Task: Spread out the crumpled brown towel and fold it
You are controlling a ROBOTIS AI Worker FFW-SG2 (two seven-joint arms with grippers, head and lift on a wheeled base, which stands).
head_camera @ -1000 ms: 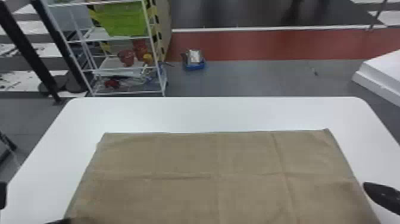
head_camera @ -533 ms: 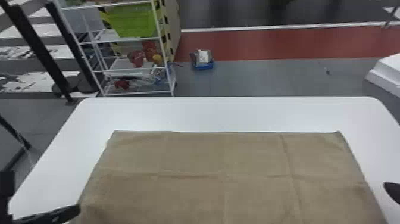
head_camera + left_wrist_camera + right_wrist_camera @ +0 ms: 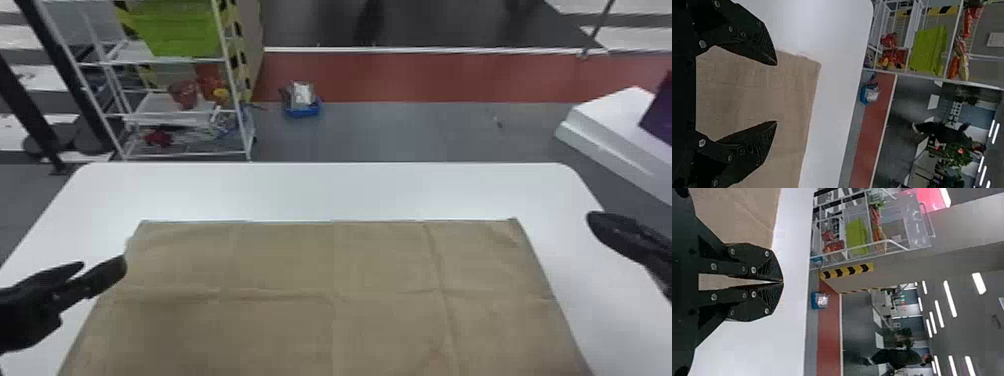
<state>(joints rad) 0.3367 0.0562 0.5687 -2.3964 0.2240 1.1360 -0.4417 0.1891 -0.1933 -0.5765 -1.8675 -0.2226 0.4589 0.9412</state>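
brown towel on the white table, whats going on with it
A two-armed robot is working on the brown towel, which lies spread out on the white table with a few creases across it. Neither gripper is holding it right now: the left gripper is open at the towel's left side, and the right gripper is shut, off its right side. Folding is probably what comes next.

Beyond the white table, grey floor met a red strip; a white rack stood past the table's far left.
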